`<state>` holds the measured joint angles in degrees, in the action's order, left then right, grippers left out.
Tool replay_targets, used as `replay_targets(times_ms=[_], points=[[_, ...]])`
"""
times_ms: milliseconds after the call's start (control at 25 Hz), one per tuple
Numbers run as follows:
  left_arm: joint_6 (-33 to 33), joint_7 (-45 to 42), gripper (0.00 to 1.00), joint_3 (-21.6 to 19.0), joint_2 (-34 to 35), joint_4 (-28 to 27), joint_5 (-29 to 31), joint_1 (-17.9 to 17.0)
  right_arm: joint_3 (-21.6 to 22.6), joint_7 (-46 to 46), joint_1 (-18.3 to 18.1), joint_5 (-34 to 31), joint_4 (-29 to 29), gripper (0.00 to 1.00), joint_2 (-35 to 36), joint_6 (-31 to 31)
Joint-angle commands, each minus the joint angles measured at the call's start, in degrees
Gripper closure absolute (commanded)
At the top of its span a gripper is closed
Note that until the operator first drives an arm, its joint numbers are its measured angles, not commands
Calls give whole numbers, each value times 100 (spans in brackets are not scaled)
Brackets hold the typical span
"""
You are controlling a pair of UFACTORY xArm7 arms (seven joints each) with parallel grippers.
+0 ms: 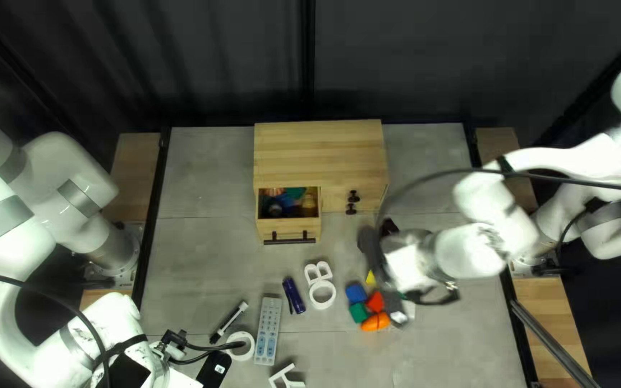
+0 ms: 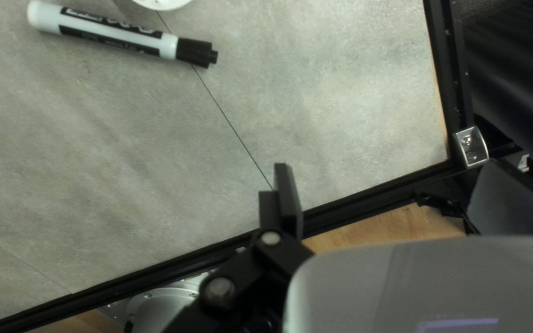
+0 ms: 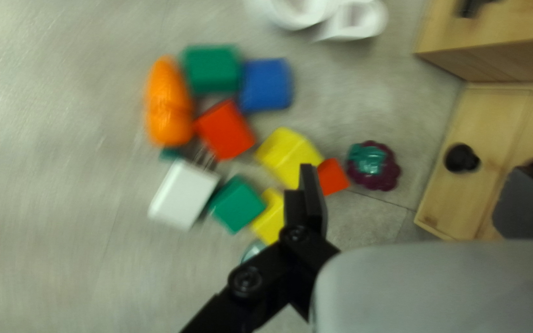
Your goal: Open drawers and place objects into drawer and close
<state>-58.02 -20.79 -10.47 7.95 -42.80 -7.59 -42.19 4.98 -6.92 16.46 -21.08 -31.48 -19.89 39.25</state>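
In the top left view a wooden cabinet [image 1: 321, 154] has its lower left drawer [image 1: 289, 228] pulled out, with several small items inside. My right gripper [image 1: 378, 238] hovers just right of that drawer, partly blurred. Seen from its wrist, the right gripper [image 3: 417, 200] is open and holds nothing; a grape-like toy [image 3: 374, 165], yellow block [image 3: 288, 155] and orange toy [image 3: 168, 103] lie beyond or beside one finger. My left gripper [image 1: 194, 353] is low at the left of the table. Its wrist view shows the left gripper [image 2: 399, 197] open and empty, a marker [image 2: 118, 34] lying ahead.
A remote [image 1: 268, 330], a dark blue cylinder [image 1: 294, 295], a white ring [image 1: 241, 346] and white letter shapes [image 1: 318, 271] lie at the middle and front of the table. Two black knobs [image 1: 352, 196] stick out of the cabinet's right side. A black rail [image 2: 174, 266] edges the table.
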Motion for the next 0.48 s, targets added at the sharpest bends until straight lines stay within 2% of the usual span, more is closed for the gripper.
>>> replay_targets(times_ms=[40, 160, 280, 400, 480], points=[[0, 0, 0, 0, 0, 0, 0, 0, -422, -1578, 293, 470, -228, 0, 119, 576], [0, 0, 0, 0, 0, 0, 0, 0, -610, -2244, 371, 784, -195, 0, 140, 947], [0, 0, 0, 0, 0, 0, 0, 0, -804, -2709, 406, 1236, -494, 0, 436, 1488], [0, 0, 0, 0, 0, 0, 0, 0, -856, -2731, 371, 1445, -800, 0, 774, 1924], [0, 0, 0, 0, 0, 0, 0, 0, -858, -2556, 348, 1520, -793, 0, 934, 2022]])
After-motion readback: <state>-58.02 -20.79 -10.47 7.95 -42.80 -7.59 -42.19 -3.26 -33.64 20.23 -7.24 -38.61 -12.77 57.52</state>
